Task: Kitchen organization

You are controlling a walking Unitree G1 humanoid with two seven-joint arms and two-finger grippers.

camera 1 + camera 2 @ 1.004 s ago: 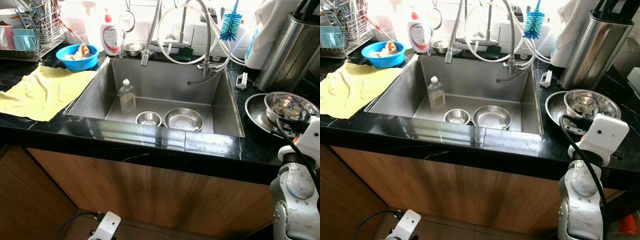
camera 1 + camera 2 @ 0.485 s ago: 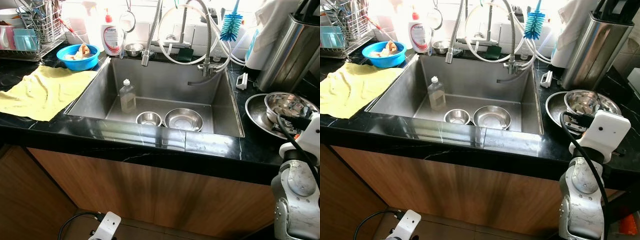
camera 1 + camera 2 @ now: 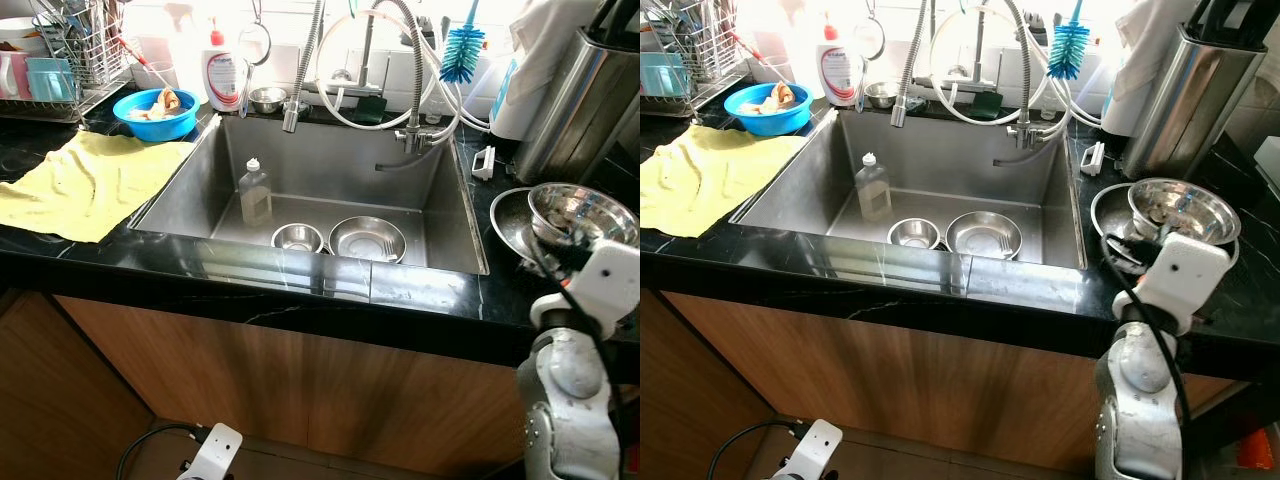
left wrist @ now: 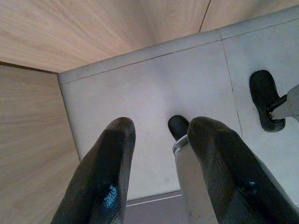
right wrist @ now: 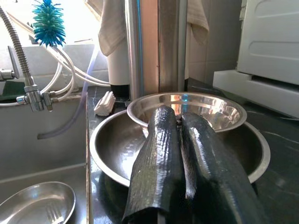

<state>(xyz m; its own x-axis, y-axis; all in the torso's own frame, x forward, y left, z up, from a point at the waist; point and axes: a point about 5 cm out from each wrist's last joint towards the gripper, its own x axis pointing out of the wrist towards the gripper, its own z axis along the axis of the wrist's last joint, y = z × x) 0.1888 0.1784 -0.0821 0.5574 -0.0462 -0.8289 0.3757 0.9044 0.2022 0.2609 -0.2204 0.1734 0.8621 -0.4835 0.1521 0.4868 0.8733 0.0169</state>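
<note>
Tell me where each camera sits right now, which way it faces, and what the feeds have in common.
Left eye and right eye views: on the head, looking forward and down at the sink; the right arm shows at the lower right.
Left wrist view: on the idle left arm, facing the tiled floor beside wooden cabinets, along the open left gripper.
Right wrist view: along the right gripper, shut on the rim of the small steel bowl nested in the big steel bowl.
Shared: both bowls and the blue bottle brush appear in the head and right wrist views.
</note>
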